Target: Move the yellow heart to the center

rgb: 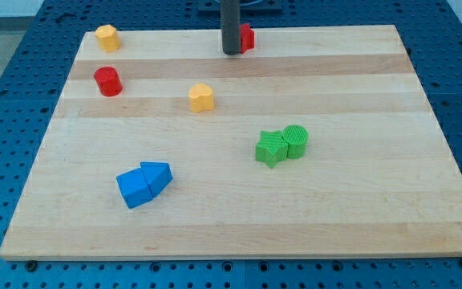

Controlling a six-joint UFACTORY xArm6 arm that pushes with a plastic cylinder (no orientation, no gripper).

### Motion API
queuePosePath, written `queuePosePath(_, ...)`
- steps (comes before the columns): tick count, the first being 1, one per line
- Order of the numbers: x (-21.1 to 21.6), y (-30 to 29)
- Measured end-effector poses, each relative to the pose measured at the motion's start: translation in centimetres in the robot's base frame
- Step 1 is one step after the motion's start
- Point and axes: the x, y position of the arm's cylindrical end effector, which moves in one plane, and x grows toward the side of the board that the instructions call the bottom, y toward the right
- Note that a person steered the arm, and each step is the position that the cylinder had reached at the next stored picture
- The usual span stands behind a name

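Blue blocks (pixel 143 184) nearest; yellow heart (pixel 201 97) left of centre — my tip (pixel 231 53) low down, touching red block (pixel 247 37), holding nothing.

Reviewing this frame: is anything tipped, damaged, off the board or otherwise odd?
Nothing stands out. All blocks sit flat on the board. My tip is at the view's top, right beside a red block it partly hides, well away from the yellow heart. Blue pair and green pair each touch.
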Motion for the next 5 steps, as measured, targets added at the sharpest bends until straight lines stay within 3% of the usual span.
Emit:
queuePosePath(4,0.4,0.5)
queuePosePath(5,5.0,1.3)
